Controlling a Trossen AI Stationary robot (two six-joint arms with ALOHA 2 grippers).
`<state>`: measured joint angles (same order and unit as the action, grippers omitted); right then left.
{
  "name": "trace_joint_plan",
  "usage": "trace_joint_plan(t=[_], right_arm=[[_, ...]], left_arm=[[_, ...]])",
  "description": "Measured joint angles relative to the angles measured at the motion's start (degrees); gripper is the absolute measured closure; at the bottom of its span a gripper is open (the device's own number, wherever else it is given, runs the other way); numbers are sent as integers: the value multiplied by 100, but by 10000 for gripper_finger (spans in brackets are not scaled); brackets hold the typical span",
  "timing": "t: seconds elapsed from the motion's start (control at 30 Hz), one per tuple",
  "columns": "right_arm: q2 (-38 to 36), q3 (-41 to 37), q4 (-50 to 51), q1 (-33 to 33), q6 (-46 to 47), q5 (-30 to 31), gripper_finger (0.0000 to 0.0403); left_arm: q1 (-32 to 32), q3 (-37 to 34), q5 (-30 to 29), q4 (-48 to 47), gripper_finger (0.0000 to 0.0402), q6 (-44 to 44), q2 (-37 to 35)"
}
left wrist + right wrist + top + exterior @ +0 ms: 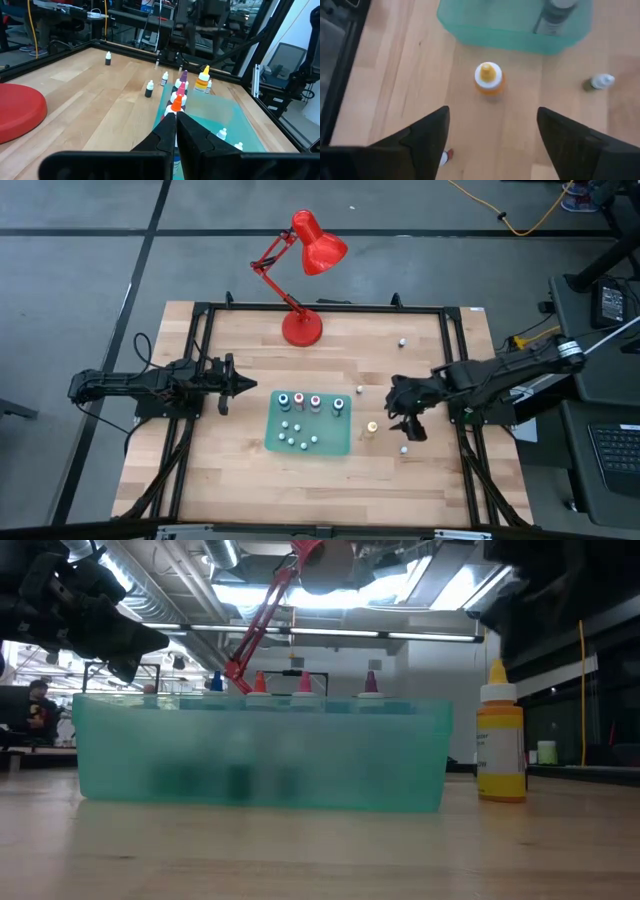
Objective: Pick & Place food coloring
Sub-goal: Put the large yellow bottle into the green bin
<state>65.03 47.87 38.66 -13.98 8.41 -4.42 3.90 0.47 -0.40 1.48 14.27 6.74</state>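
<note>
Risk here: right gripper (490,135) hangs wide open and empty over the yellow-orange bottle (489,78), so an off-center drop could tip it beside the teal tray (520,37). Left gripper (228,377) waits pinched closed, holding nothing.

Pale, honey-toned wood grain in long planks across the table (240,480), framed by black rails (200,315) along its edges, with a bright red lamp (305,255) at the far edge. Translucent teal-green on the tray (340,442) near the table's middle, holding bottles (299,402) capped in blue, orange, pink and purple in a row, plus small white-capped ones. Yellow-orange body and white collar on the lone bottle (489,78) just beside the tray's right edge, and matte black on the left gripper (232,381) and right gripper (405,423).
</note>
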Motion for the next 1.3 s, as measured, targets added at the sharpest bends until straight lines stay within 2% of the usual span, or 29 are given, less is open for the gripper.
trace_joint_plan(t=[0.33,0.63,0.9,1.07,1.3], right_arm=[[620,-340,-796,-2,-386,-298,92],[1351,-342,-1545,-2,-723,-321,92],[1916,-342,-1796,0,-746,-326,95],[1975,-342,-1816,-1,-915,-322,127],[1972,-342,-1861,91,-1002,-324,212]], left_arm=[[0,0,0,0,391,0,0],[0,1,0,0,391,0,0],[0,1,0,-2,390,0,0],[0,1,0,-3,391,0,0],[0,0,0,-2,393,2,0]])
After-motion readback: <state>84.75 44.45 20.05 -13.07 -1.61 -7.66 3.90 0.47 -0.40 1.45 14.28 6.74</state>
